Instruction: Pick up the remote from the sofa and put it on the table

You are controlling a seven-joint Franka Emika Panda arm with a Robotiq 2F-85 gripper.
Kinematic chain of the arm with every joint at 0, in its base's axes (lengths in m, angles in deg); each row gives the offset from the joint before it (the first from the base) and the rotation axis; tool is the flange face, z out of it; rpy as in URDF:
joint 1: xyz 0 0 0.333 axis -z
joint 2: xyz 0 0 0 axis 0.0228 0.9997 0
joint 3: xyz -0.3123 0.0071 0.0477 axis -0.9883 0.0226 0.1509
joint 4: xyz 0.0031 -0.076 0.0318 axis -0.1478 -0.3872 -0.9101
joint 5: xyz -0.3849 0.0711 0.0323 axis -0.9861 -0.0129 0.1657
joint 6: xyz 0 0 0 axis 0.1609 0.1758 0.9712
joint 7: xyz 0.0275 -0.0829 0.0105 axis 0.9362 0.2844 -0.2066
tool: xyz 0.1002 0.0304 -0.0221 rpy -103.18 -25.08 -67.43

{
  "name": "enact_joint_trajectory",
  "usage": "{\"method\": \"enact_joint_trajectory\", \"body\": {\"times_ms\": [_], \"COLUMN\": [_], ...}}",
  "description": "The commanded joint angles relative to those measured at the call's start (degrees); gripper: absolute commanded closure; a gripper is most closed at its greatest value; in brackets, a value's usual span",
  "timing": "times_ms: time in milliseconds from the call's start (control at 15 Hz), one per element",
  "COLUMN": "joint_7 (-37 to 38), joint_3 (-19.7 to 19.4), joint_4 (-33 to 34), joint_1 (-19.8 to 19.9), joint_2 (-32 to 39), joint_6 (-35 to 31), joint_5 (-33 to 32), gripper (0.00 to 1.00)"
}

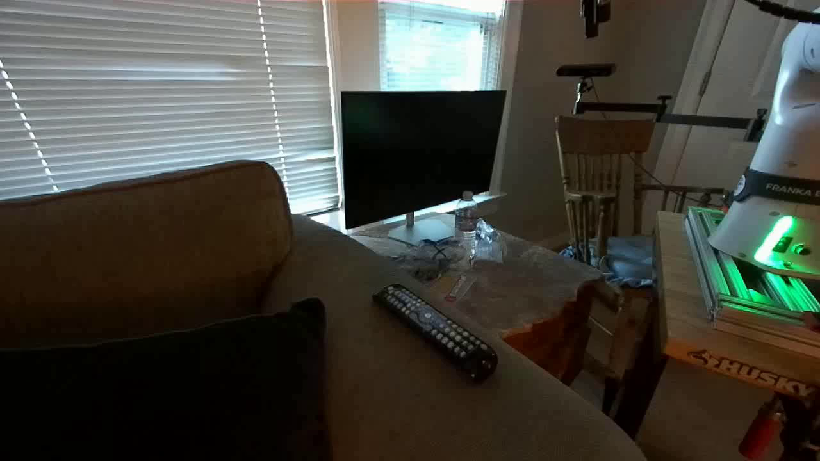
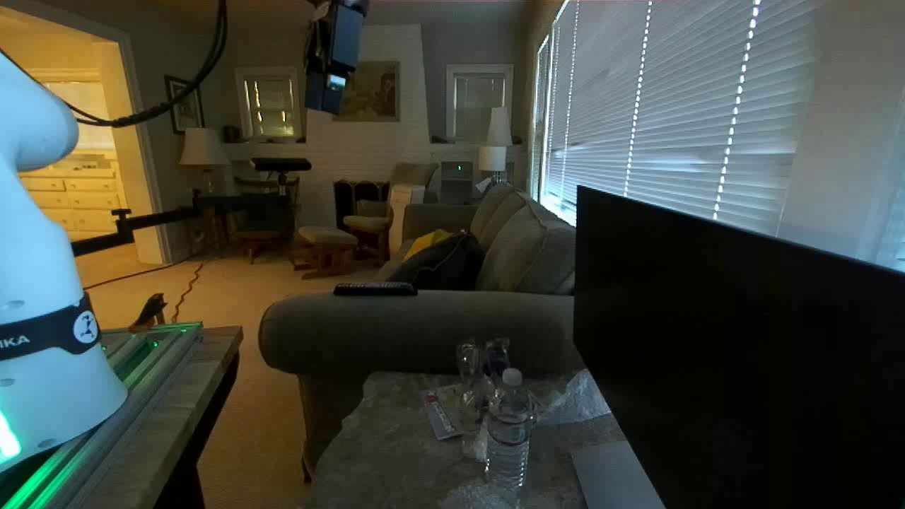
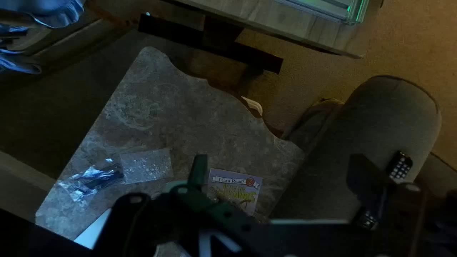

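Fingers (image 3: pixel 198 170), hanging high above the counter (image 3: pixel 185 114): released, spread wide apart. Remote (image 1: pixel 435 333), black, pale-buttoned: lying atop the arm of the sofa (image 1: pixel 384 384) in both exterior views, bare fabric around it; in the wrist view, partly hidden behind 1 finger. Counter, just beside that arm: wavy edge facing the workbench (image 1: pixel 676 275), broad bare surface along it, strip of floor (image 3: pixel 303 78) between. On the counter: 1 book (image 3: pixel 237 189), cover reading "I Can Read!" and "2", title unclear; 1 clear bottle (image 2: pixel 508 442); crinkled plastic (image 1: pixel 490 248). Workbench: edge lettered "HUSKY". Robot base (image 1: pixel 759 221) upon it: dark band (image 1: pixel 785 187) reading "FRANKA", remainder cut off. Farther: 1 black screen (image 1: pixel 423 153) on a pale stand (image 1: pixel 419 231); 1 wooden chair (image 1: pixel 602 137).
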Motion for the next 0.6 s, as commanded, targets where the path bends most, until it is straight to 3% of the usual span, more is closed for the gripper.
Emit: {"method": "enact_joint_trajectory", "body": {"times_ms": [0, 400, 533], "joint_7": [-0.17, -0.17, 2.68], "joint_3": [0.38, 0.39, 1.97], "joint_4": [0.11, 0.11, -1.12], "joint_1": [0.47, 0.47, -0.18], "joint_2": [0.05, 0.05, 0.37], "joint_6": [0.12, 0.11, -0.74], "joint_5": [0.17, 0.17, 1.75], "gripper": [0.00, 0.00, 0.00]}}
